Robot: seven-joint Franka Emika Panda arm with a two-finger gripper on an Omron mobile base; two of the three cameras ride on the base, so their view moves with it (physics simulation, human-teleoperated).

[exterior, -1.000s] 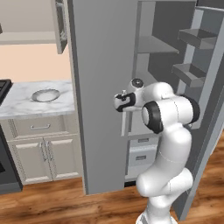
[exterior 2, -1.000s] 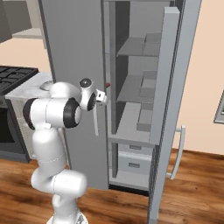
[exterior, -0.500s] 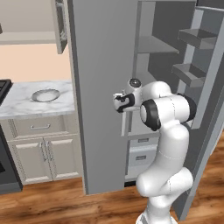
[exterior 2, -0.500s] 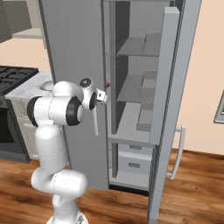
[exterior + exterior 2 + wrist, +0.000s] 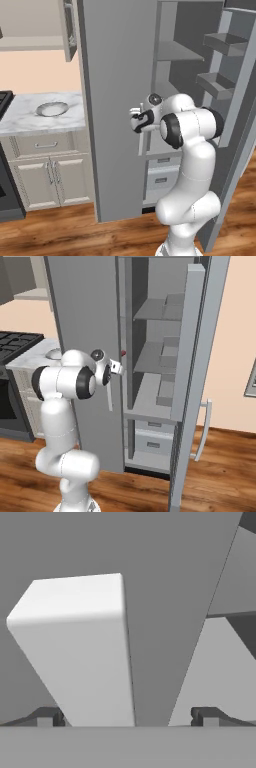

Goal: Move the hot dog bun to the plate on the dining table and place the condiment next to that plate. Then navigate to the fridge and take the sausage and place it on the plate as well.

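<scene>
Robot stands in front of the tall grey stainless two-door fridge (image 5: 117, 100), right door swung open, grey shelves (image 5: 150, 308) bare as far as I can see. The white arm's two-finger gripper (image 5: 134, 120) sits at the edge of the closed left door, at about 9 o'clock from the elbow in the left base view, right by that door's pale vertical handle bar (image 5: 109, 398). In the hand view the handle bar (image 5: 80, 652) rises between the two dark fingertips (image 5: 47, 716), jaws spread wide, nothing held, not touching the bar as far as I can tell.

The pinkish-brown sausage: cannot locate it. There is a tiny reddish speck (image 5: 123, 353) just past the gripper in the right base view, at about 1 o'clock from it; too small to say what it is. Round silvery dish (image 5: 52, 108) sits on the marble counter (image 5: 20, 117) at 9 o'clock, well apart, not the task's plate.

Risks, my judgement:
- The bar sits off-centre toward the left fingertip, so closing may clip one finger first and slip off.
- Pulling along a straight line rather than the hinge arc could drag the gripper off the handle.
- Elbow is near the open right door; a wide swing could knock it.
- If the sausage is behind the closed door, reaching in before it opens fully hits the door edge.
</scene>
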